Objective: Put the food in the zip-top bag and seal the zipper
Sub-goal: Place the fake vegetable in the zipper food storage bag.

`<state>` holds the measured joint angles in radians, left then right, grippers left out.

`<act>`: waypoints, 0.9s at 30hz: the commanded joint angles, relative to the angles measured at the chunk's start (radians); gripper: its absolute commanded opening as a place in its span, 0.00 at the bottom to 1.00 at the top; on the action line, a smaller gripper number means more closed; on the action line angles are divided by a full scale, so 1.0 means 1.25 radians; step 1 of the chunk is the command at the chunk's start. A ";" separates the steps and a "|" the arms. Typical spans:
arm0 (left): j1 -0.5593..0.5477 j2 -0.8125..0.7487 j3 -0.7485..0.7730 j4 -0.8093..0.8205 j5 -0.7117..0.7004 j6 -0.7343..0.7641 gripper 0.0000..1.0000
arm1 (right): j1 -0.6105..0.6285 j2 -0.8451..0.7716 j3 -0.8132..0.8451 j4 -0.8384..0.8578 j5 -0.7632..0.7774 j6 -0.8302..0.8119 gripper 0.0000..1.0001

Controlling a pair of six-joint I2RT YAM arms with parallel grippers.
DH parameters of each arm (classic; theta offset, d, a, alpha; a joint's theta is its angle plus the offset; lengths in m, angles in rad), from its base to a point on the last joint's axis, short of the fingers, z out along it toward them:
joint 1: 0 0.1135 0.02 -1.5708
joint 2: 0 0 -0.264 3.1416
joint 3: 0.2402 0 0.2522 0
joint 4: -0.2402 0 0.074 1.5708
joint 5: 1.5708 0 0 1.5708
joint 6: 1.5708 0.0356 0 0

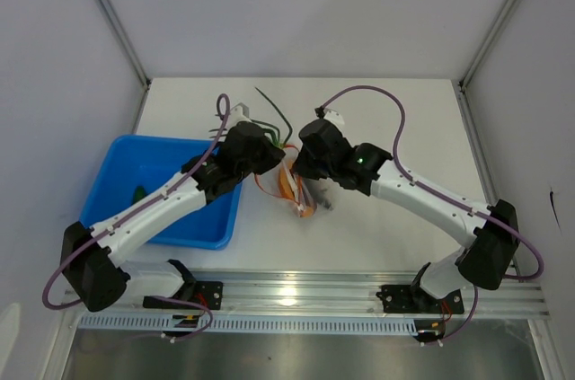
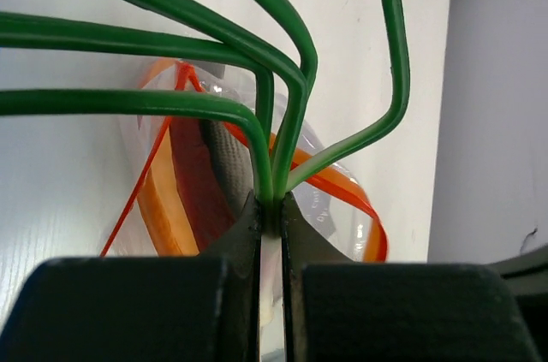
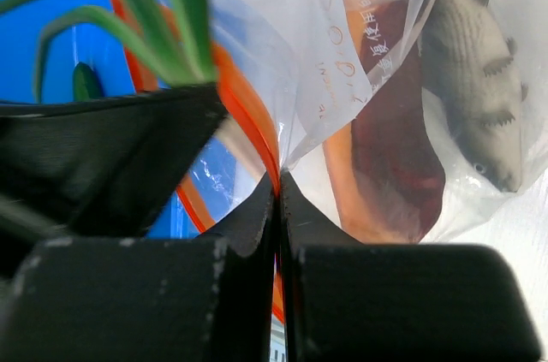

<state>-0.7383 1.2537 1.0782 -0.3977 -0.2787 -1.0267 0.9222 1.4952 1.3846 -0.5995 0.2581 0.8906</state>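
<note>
The meat slab (image 3: 398,157) is in the bag (image 3: 334,62). The left hand (image 2: 270,204) pinches the green stalks (image 2: 291,114), not yet inside. The right hand (image 3: 276,186) clamps the unsealed zipper (image 3: 246,105).

A white surface (image 1: 404,110) fills the view. A blue plastic tray (image 1: 211,218) sits on its left side. Near the middle, a clear zip-top bag (image 1: 304,198) meets the surface; whether it rests there is unclear.

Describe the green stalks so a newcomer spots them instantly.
On the white table, right of the blue tray, is a clear bag. The green stalks fan out from the shut left gripper next to it. Nothing else there is long, thin and dark green.
</note>
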 commanded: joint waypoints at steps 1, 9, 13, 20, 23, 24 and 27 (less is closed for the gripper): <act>-0.009 0.033 0.003 0.004 0.073 0.026 0.01 | 0.007 -0.035 0.032 0.050 0.035 0.018 0.00; -0.011 -0.006 -0.049 -0.035 0.164 0.029 0.01 | 0.007 -0.041 0.030 0.056 0.065 0.020 0.00; -0.012 -0.071 -0.064 -0.055 0.152 0.041 0.01 | 0.005 -0.041 0.027 0.055 0.070 0.018 0.00; -0.016 -0.230 -0.108 -0.037 0.095 0.078 0.00 | 0.005 -0.041 0.010 0.064 0.066 -0.001 0.00; -0.016 -0.220 -0.064 -0.082 0.116 0.117 0.01 | 0.005 -0.034 0.008 0.067 0.061 -0.006 0.00; -0.016 -0.210 -0.055 -0.093 0.128 0.123 0.00 | 0.005 -0.033 0.010 0.068 0.061 -0.008 0.00; -0.016 -0.188 -0.049 -0.111 0.179 0.142 0.01 | 0.003 -0.029 0.014 0.075 0.062 -0.017 0.00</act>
<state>-0.7460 0.9943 0.9848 -0.4915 -0.1223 -0.9054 0.9245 1.4803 1.3842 -0.5556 0.2993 0.8856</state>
